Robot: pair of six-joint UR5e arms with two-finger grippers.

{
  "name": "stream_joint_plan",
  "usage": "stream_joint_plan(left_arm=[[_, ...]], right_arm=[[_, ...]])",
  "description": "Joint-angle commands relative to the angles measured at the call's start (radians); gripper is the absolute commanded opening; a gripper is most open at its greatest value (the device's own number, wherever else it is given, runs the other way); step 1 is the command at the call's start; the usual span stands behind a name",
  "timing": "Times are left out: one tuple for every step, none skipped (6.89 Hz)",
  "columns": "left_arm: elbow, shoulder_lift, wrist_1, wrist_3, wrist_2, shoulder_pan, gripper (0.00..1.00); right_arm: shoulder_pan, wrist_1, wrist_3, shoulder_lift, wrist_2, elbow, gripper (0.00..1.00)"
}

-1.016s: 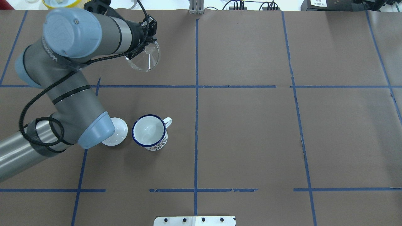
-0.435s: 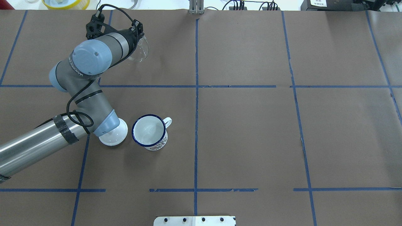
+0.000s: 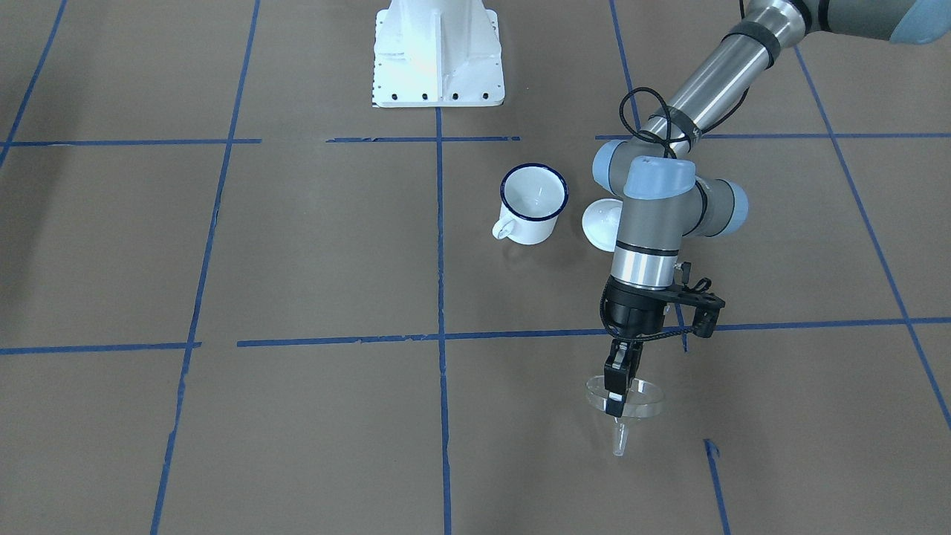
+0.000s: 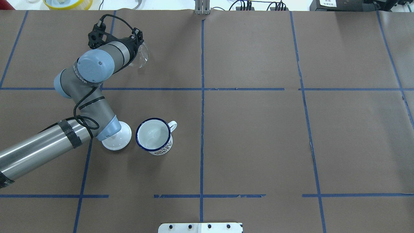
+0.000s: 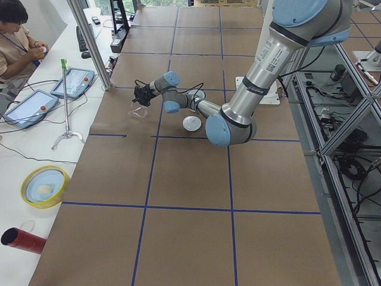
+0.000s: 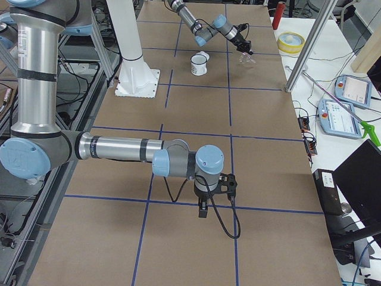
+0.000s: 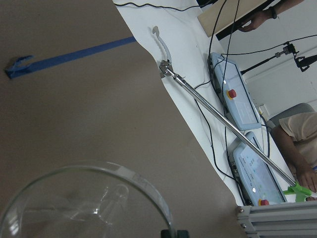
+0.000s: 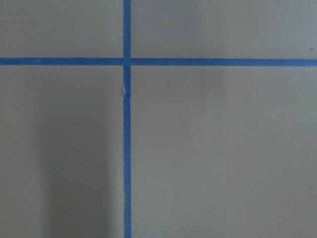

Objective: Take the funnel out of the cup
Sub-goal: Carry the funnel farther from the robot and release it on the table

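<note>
Clear plastic funnel (image 3: 643, 400) is out of the cup (image 3: 529, 215): left tool (image 3: 615, 405) pinches its rim, spout down, low over the table (image 3: 297, 245), well apart from the cup at its 12 o'clock in the overhead view; only set-down and release seem left. Lid (image 3: 600, 221) sits just beside the cup at 9 o'clock. Table's far edge lies near at the funnel's 12 o'clock, room opens toward 3 o'clock; right tool (image 6: 203, 210) far off, open and empty.

Overhead view: the left arm (image 4: 93, 63) covers part of the funnel (image 4: 142, 57) near the desk's far edge, and part of the lid (image 4: 122, 139). Left wrist view: funnel cut off below. Right gripper (image 6: 203, 210): jaws open, nothing held.
</note>
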Motion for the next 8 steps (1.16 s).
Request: stream_joint_plan(left_arm=[[0.019,0.000,-0.023,0.001,0.000,0.001,0.10],[0.025,0.000,-0.027,0.006,0.000,0.001,0.44],[0.028,0.002,-0.025,0.013,0.000,0.002,0.78],[0.023,0.002,-0.025,0.025,-0.001,0.002,1.00],[-0.004,0.002,-0.024,0.101,-0.010,-0.004,1.00],[-0.077,0.012,-0.011,0.189,-0.079,-0.014,1.00],[-0.169,0.055,0.055,0.275,-0.192,-0.025,1.00],[-0.313,0.105,0.169,0.402,-0.281,-0.030,1.00]], right_arm=[[0.000,0.000,0.000,0.000,0.000,0.000,1.00],[0.000,0.000,0.000,0.000,0.000,-0.001,1.00],[0.000,0.000,0.000,0.000,0.000,0.000,1.00],[0.000,0.000,0.000,0.000,0.000,0.000,1.00],[0.000,0.000,0.000,0.000,0.000,0.000,1.00],[0.000,0.000,0.000,0.000,0.000,0.000,1.00],[0.000,0.000,0.000,0.000,0.000,-0.001,1.00],[0.000,0.000,0.000,0.000,0.000,0.000,1.00]])
